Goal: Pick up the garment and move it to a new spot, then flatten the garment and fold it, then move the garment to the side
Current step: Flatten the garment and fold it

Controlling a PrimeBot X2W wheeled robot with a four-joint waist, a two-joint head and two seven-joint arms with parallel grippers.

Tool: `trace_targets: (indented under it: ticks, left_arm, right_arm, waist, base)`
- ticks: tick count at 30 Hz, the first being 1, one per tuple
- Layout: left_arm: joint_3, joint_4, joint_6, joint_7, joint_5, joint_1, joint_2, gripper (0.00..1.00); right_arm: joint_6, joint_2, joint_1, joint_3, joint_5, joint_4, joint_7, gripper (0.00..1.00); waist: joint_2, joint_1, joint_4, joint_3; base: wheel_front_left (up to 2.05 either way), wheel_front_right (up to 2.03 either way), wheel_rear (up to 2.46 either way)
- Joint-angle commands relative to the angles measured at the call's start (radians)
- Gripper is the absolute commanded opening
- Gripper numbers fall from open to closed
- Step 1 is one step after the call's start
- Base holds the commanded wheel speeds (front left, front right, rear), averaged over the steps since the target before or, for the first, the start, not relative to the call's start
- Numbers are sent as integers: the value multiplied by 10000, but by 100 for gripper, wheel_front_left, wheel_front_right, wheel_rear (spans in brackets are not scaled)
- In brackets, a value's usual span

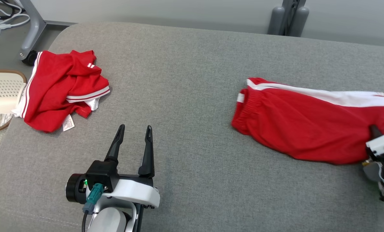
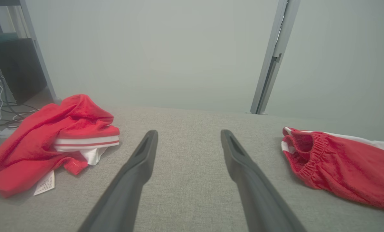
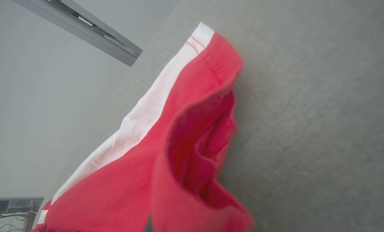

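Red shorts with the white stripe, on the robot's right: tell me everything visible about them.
The red fabric shorts with a white side stripe look like soft knit sportswear, with a gathered elastic waistband. They lie stretched out, lightly wrinkled, on the grey fabric-covered surface, waistband toward the middle, stripe along the far edge. At the leg end the right gripper is shut on the cloth, and the leg opening gapes there.
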Motion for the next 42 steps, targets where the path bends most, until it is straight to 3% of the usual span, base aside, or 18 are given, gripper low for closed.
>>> trace_targets:
  ticks: [1,7,14,33,42]
  left_arm:
    - [59,27,-80,-16,73,103,41,100]
    - [62,58,-110,-16,100,77,41,100]
    - [127,154,-165,-16,129,182,41,100]
    - [208,630,-293,-16,-143,714,41,100]
    - [149,583,-259,-16,-292,697,41,100]
  right_arm:
    - [-1,-231,184,-87,-55,77,-145,0]
    - [-1,-741,358,-75,-547,496,-631,0]
    - [1,-836,14,393,-1466,726,-1274,0]
    - [1,704,-240,1858,-3289,-709,-961,0]
    - [1,1235,-58,1969,-4247,-1045,-463,0]
  waist:
    - [-1,0,-56,-52]
    - [-1,0,-100,-67]
    - [-1,0,-96,-217]
    - [-1,0,302,-1054]
    - [-1,0,657,-921]
  base:
    - [0,0,0]
    - [0,0,0]
    - [0,0,0]
    - [0,0,0]
    - [0,0,0]
